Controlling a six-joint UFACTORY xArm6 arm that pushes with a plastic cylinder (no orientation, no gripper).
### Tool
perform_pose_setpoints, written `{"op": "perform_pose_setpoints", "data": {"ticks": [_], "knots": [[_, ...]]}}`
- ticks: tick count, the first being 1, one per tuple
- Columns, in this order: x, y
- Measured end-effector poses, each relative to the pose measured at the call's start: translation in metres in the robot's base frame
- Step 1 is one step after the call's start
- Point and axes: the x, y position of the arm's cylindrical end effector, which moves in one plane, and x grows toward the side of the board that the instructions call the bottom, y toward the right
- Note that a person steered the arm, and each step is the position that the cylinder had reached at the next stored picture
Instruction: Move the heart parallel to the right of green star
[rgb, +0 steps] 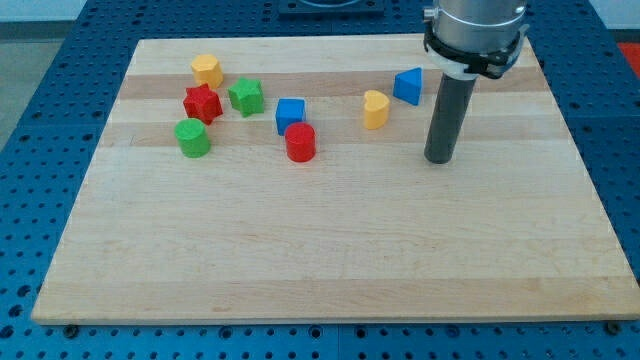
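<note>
A yellow heart (375, 109) lies on the wooden board toward the view's upper right of centre. A green star (246, 96) lies at the upper left, far to the heart's left. My tip (438, 158) rests on the board to the right of and slightly below the heart, apart from it. A blue cube (290, 114) and a red cylinder (300, 142) lie between the star and the heart.
A blue triangle (408, 86) lies just up and right of the heart. A red star (201, 102), a yellow hexagon (207, 70) and a green cylinder (192, 137) cluster left of the green star. The board (320, 250) sits on a blue perforated table.
</note>
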Motion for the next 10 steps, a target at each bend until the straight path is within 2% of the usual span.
{"op": "perform_pose_setpoints", "data": {"ticks": [2, 6, 7, 9, 10], "knots": [[-0.005, -0.012], [-0.095, -0.062], [-0.098, -0.067], [-0.045, -0.064], [-0.071, -0.065]]}}
